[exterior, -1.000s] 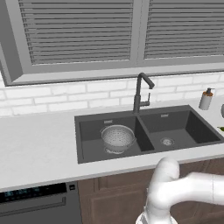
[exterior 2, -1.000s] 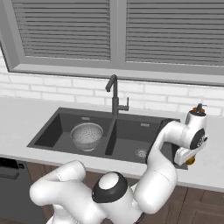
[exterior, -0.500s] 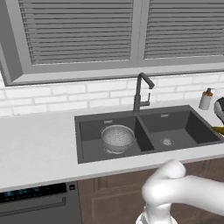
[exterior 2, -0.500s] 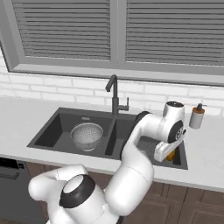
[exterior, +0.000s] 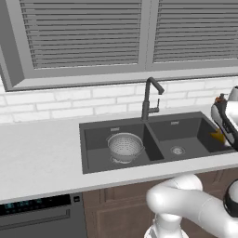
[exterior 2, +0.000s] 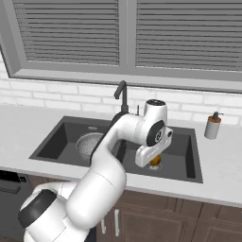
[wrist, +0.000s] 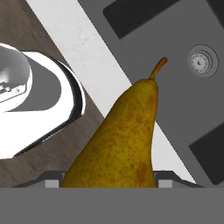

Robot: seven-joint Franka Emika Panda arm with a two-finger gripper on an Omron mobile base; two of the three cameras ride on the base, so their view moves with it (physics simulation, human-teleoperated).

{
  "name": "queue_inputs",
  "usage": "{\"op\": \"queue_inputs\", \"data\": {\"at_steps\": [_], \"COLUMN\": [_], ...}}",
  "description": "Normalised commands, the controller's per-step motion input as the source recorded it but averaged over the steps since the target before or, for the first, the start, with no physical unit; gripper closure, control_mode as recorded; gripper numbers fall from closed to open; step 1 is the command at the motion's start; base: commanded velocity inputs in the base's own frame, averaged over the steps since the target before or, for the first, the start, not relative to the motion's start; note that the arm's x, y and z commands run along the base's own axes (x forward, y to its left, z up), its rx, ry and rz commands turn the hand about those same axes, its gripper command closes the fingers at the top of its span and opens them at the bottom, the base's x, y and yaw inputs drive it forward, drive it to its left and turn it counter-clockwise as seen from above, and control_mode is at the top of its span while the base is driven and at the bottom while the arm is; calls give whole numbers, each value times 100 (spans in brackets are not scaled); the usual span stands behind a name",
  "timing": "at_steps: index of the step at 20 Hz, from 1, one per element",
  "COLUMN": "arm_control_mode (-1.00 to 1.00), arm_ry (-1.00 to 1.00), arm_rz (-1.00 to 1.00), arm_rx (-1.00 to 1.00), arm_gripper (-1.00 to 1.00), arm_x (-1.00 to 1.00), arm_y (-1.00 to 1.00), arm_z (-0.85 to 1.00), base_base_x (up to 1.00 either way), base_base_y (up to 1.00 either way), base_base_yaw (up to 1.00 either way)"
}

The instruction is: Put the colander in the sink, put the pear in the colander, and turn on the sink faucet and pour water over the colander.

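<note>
Beside sink [exterior 2: 189,156]: soap dispenser [exterior 2: 212,126]

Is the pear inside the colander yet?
Not yet. The pear is held in the gripper over the right basin, while the colander sits without it in the left basin.

A window with closed grey slatted blinds [exterior: 88,35] spanned the top of both base views, above a white brick backsplash [exterior: 65,102]. A pale grey counter [exterior: 37,153] crossed the frame's middle. A grey soap dispenser [exterior 2: 212,126] stood at the right of the right base view. Brown cabinet doors [exterior 2: 189,227] and a dark dishwasher front [exterior: 42,216] lay along the bottom.
</note>
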Motion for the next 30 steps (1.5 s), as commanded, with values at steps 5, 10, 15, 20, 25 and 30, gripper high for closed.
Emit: {"op": "queue_inputs", "data": {"at_steps": [5, 10, 15, 20, 25, 30], "arm_control_mode": [-100, -100, -100, -100, -100, -100], "arm_ry": [0, 0, 0, 0, 0, 0], "arm_rz": [4, 1, 0, 0, -1, -4], "arm_rx": [-6, -7, -6, -3, -2, 0], "arm_gripper": [100, 100, 100, 100, 100, 100], "arm_x": [-4, 2, 20, 38, 65, 96], "arm_y": [100, 100, 100, 100, 98, 74], "arm_z": [17, 9, 3, 0, 0, 0], "base_base_x": [0, 0, 0, 0, 0, 0], "base_base_y": [0, 0, 0, 0, 0, 0], "base_base_yaw": [0, 0, 0, 0, 0, 0]}}
